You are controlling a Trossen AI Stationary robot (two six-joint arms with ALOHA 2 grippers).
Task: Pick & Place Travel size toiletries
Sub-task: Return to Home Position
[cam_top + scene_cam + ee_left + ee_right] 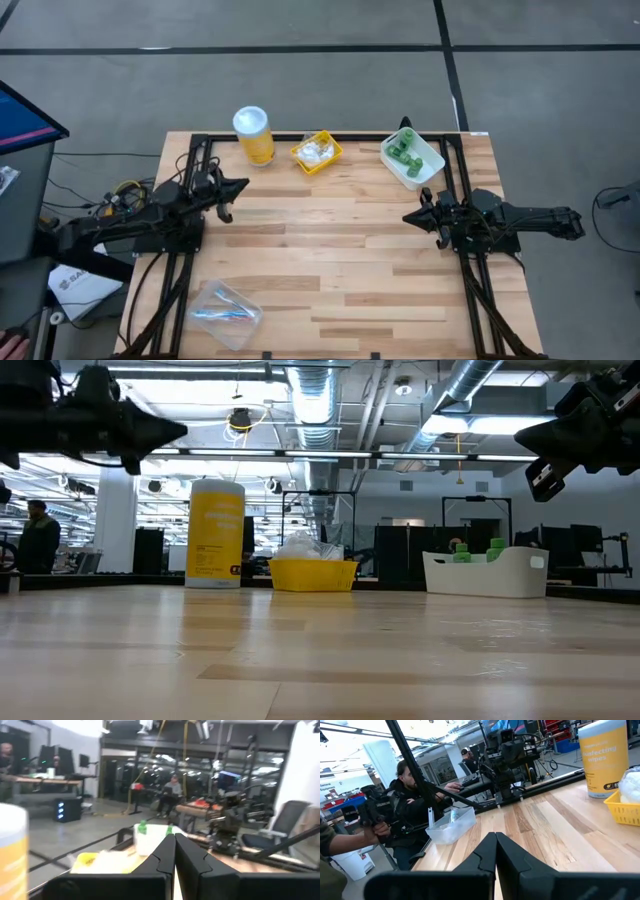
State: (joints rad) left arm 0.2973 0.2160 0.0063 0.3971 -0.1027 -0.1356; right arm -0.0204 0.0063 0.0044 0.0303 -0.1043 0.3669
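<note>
Looks all but finished. Shows the tiny green bottles [404, 152] gathered in the white bin [430, 166] at the far right of the tabletop [330, 260], the clear packets [318, 150] of white contents heaped in the yellow tray [300, 157] just beside the tall yellow jar [253, 135], and the toothbrushes [218, 314] lying in a clear tub [240, 300] near the front left corner. Leaves nothing of the set loose on the bare wood, as far as can be judged. Finds the left hand [240, 185] held above the left side, fingers pressed together and empty, and the right hand [410, 215] likewise above the right side, closed on nothing. Seems to need only the parking of both arms
</note>
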